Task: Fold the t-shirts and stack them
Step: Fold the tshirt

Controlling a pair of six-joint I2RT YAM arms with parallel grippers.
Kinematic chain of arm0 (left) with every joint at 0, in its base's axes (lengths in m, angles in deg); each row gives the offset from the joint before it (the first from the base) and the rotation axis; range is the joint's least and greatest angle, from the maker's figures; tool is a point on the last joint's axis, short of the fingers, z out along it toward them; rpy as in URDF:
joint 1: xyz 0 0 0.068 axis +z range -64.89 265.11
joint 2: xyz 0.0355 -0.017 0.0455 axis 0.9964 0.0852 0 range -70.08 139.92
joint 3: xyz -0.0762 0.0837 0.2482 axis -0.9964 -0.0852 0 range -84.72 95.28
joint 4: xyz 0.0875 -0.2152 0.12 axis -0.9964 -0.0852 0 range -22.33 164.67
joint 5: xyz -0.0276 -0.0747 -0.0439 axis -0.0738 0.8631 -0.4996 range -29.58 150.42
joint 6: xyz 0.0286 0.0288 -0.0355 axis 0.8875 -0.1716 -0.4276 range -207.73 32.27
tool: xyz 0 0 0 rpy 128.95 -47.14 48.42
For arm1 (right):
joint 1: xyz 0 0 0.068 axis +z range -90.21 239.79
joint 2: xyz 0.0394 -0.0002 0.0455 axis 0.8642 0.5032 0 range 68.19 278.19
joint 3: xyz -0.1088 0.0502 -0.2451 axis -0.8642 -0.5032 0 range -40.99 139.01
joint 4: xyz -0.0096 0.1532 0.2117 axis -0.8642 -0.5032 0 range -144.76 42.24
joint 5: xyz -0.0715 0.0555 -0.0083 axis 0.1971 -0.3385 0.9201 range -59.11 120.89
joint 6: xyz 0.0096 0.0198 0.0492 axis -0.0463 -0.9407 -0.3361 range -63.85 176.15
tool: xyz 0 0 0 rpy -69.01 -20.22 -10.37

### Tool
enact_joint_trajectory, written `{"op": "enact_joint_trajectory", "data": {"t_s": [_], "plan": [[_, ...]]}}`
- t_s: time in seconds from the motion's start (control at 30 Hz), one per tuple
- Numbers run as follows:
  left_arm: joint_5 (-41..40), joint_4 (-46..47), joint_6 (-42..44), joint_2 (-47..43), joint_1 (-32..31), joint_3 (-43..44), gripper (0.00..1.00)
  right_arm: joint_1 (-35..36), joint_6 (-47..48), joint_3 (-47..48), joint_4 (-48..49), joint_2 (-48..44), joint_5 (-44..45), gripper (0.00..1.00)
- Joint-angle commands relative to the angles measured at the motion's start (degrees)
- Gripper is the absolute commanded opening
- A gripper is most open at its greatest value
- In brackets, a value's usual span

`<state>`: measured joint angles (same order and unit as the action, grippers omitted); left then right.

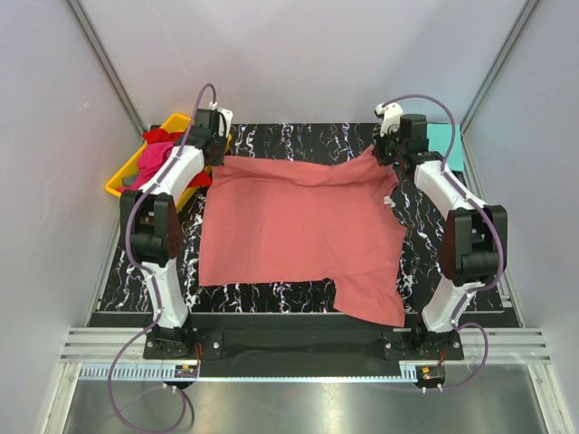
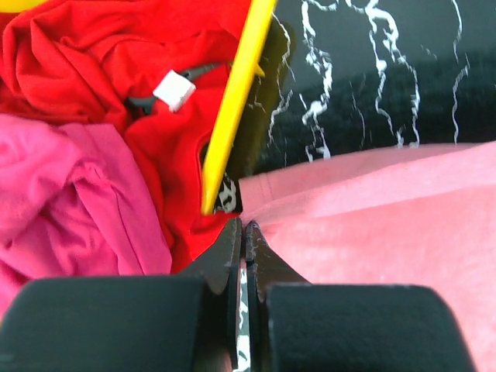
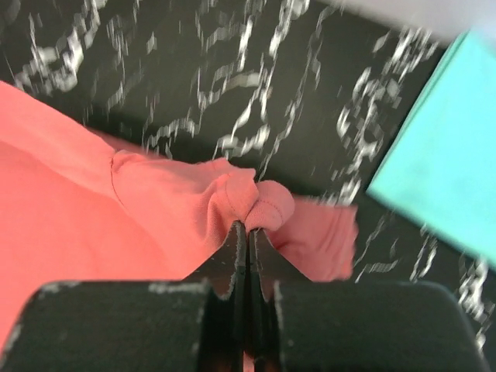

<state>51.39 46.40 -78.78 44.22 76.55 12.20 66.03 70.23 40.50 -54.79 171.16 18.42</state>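
Note:
The salmon-pink t-shirt (image 1: 298,231) lies spread on the black marbled table, its far edge stretched between both grippers. My left gripper (image 1: 217,152) is shut on its far left corner (image 2: 310,209), next to the tray. My right gripper (image 1: 391,152) is shut on a bunched fold at its far right corner (image 3: 232,194). The magenta t-shirt (image 1: 152,161) and the red t-shirt (image 1: 161,136) lie crumpled in the yellow tray; in the left wrist view the magenta one (image 2: 77,201) lies below the red one (image 2: 93,54). The turquoise t-shirt (image 1: 443,140) lies flat at the far right (image 3: 442,163).
The yellow plastic tray (image 1: 116,185) stands at the table's far left; its rim (image 2: 236,93) is just left of my left fingertips. A sleeve of the pink shirt hangs toward the front edge (image 1: 375,303). Grey walls close in both sides and the back.

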Motion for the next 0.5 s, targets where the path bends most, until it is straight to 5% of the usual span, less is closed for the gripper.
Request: {"op": "enact_joint_trajectory", "data": {"t_s": [0.0, 0.27, 0.47], "plan": [[-3.18, 1.81, 1.69, -6.37, -0.5, -2.87, 0.0, 1.32, -1.25, -3.44, -0.89, -4.97, 4.11, 0.0], [-8.54, 2.43, 1.07, -8.04, -0.76, -8.59, 0.0, 1.76, -1.69, -13.1, 0.08, -11.13, 6.75, 0.0], [-8.81, -2.04, -1.38, -7.69, -0.85, -9.03, 0.0, 1.85, -5.81, -11.89, -4.39, -8.94, 7.9, 0.0]]}}
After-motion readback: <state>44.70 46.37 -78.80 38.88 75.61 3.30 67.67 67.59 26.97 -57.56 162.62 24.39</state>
